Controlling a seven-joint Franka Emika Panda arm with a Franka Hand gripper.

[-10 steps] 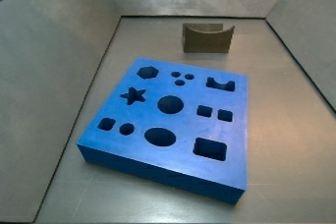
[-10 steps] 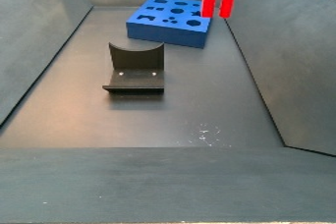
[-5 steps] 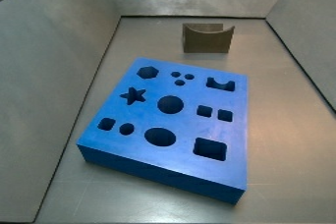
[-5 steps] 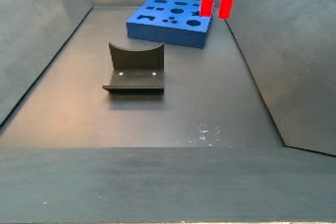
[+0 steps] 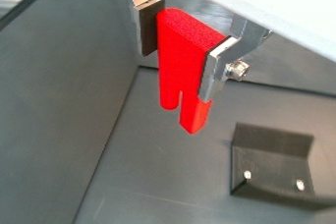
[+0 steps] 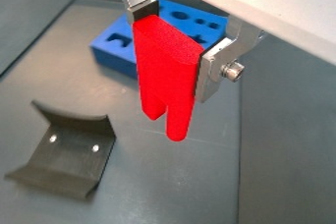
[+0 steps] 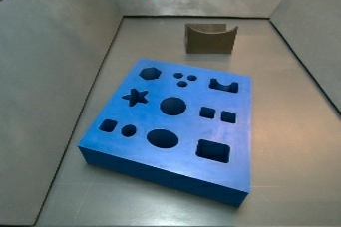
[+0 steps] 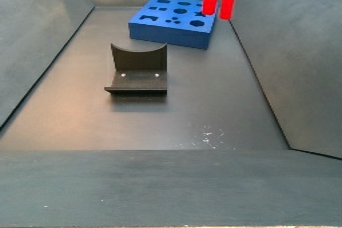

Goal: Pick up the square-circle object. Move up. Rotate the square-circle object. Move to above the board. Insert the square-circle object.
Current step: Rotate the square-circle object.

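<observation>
Gripper (image 6: 178, 53) jaws around unmarked square-circle object (image 6: 167, 81).

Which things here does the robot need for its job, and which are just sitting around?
Needed:
- square-circle object, held up in the air by the end effector
- board, lying on the floor

Just sitting around:
- fixture, on the floor apart from the board

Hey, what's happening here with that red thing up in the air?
A robot arm's gripper is shut on a red block and holds it up off the floor, its two-pronged end pointing down. The wrist views show silver fingers clamped on either side. Below sit a blue board full of shaped holes and a dark fixture. The block is not yet in the board.
</observation>
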